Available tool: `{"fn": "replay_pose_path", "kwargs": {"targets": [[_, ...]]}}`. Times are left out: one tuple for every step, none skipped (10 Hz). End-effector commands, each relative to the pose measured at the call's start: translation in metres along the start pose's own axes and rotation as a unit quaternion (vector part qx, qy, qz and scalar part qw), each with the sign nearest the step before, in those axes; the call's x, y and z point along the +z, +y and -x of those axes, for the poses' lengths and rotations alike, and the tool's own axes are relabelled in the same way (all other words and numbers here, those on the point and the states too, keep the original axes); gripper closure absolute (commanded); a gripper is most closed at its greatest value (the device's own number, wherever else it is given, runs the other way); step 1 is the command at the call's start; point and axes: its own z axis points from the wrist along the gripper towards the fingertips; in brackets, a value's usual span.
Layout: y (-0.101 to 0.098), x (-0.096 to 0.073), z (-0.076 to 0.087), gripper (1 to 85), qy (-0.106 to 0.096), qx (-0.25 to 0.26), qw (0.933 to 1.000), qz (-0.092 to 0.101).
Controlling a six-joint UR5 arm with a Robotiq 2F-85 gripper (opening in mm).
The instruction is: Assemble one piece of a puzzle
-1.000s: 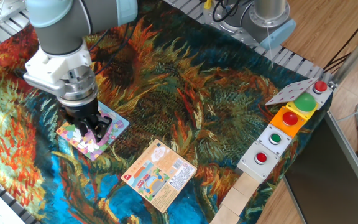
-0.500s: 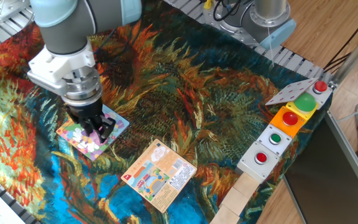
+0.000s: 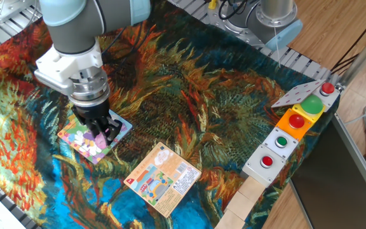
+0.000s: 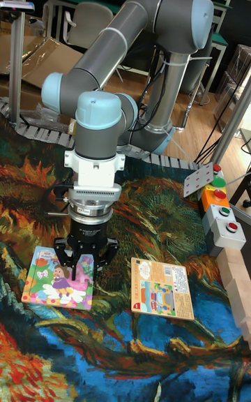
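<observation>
One robot arm stands over the puzzle (image 3: 91,137), a flat square board with a light-blue edge and a cartoon girl in purple and pink. The black claw (image 3: 100,131) hangs low over the board's far-right part. Its fingers look a little apart, but I cannot tell if they grip anything. The small pink-lilac piece can be seen between the fingers. To do this step well, the arm should press straight down and softly, with the knobs lined up to the hole. The board looks like smooth, thin cardboard. It lies on a soft, wrinkly cloth (image 3: 221,114) with painted sunflowers. An orange-peach picture card (image 3: 164,178) lies nearby.
</observation>
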Motion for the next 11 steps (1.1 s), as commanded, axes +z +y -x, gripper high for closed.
{"fn": "replay_pose_path", "kwargs": {"targets": [[-0.009, -0.001, -0.006, 84.3, 0.006, 0.034, 0.9993, -0.011], [-0.005, -0.001, -0.011, 84.3, 0.011, 0.05, 0.9987, 0.001], [0.001, -0.002, -0.012, 84.3, 0.006, 0.064, 0.9978, 0.011], [0.003, -0.003, -0.014, 84.3, 0.006, 0.07, 0.9975, 0.008], [0.003, -0.003, -0.015, 84.3, 0.008, 0.071, 0.9974, 0.007], [0.003, -0.003, -0.016, 84.3, 0.007, 0.068, 0.9976, 0.008], [-0.001, -0.003, -0.013, 84.3, 0.001, 0.062, 0.9981, 0.001], [-0.008, -0.003, -0.014, 84.3, 0.002, 0.062, 0.998, -0.012], [-0.017, -0.003, -0.016, 84.3, 0.005, 0.067, 0.9973, -0.029], [-0.019, -0.003, -0.018, 84.3, 0.009, 0.074, 0.9967, -0.034], [-0.012, -0.002, -0.02, 84.3, 0.012, 0.088, 0.9958, -0.024]]}}
